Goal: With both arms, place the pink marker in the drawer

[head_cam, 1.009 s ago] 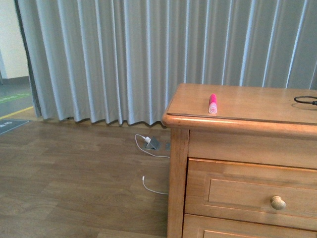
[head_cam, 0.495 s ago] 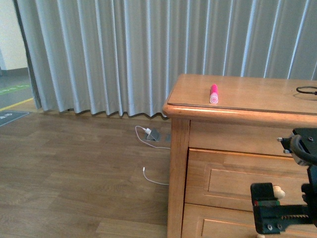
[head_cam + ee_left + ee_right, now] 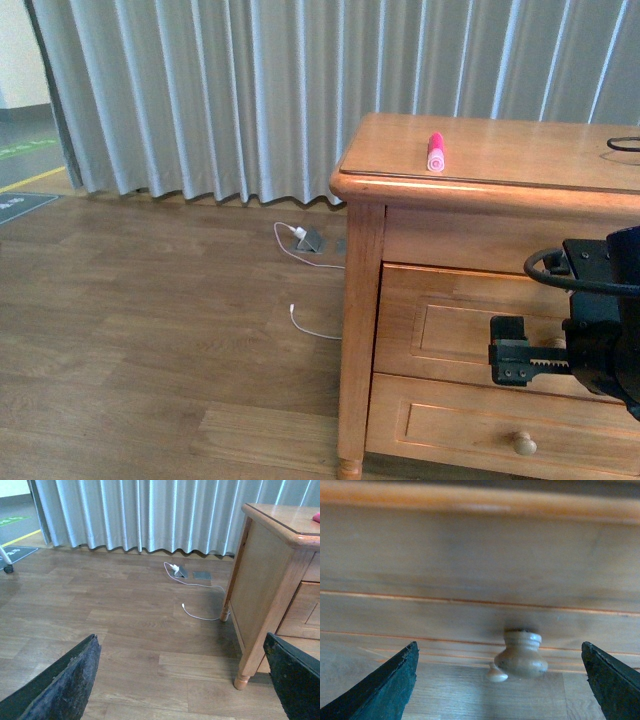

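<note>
The pink marker [image 3: 435, 152] lies on the honey-coloured dresser [image 3: 362, 300], on its worktop [image 3: 520, 160] toward the front left corner, pale cap facing the front edge. Nothing touches it. At 3 o'clock from it, well apart, a loop of black cable [image 3: 625, 143] rests on the same top.

The drawer [image 3: 440, 325] is closed, so its inside cannot be seen. The lower drawer [image 3: 450, 420], with its own knob [image 3: 524, 444], is closed too.

The right arm [image 3: 600, 335] stands in front of the upper drawer and hides its knob in the front view. In the right wrist view its jaws are spread wide, and the round knob [image 3: 521, 654] sits between them, untouched.

The left arm's jaws are also spread and hold nothing, their dark fingers [image 3: 65, 680] over the wooden floor [image 3: 150, 350]. At 9 o'clock from the dresser a white cable [image 3: 310, 325] trails on the floor from a plug [image 3: 300, 238], in front of the grey curtain [image 3: 250, 90]
</note>
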Controlling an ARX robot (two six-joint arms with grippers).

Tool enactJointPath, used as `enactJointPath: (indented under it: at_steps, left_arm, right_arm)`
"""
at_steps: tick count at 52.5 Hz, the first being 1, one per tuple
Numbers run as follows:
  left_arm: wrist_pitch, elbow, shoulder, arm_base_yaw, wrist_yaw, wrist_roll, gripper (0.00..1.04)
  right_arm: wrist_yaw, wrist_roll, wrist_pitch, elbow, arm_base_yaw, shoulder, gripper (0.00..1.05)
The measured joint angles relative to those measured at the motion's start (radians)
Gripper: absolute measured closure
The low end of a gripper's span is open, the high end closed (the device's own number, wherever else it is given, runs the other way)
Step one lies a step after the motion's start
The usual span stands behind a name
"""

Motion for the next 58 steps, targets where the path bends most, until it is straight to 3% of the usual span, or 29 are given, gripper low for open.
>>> enactJointPath:
  at_steps: [50, 53, 58]
  left_arm:
    - [0.0, 0.0, 0.0, 0.0, 0.0, 0.0, 0.06]
    - [0.0, 0.0, 0.0, 0.0, 0.0, 0.0, 0.06]
    - [0.0, 0.0, 0.0, 0.0, 0.0, 0.0, 0.06]
  right_arm:
    - [-0.045, 0.053, 0.079, 0.0, -0.031, 0.033, 0.08]
    - [-0.041, 0.051, 0.08, -0.001, -0.031, 0.033, 0.13]
    - [-0.034, 0.044, 0.083, -0.003, -0.04, 0.033, 0.32]
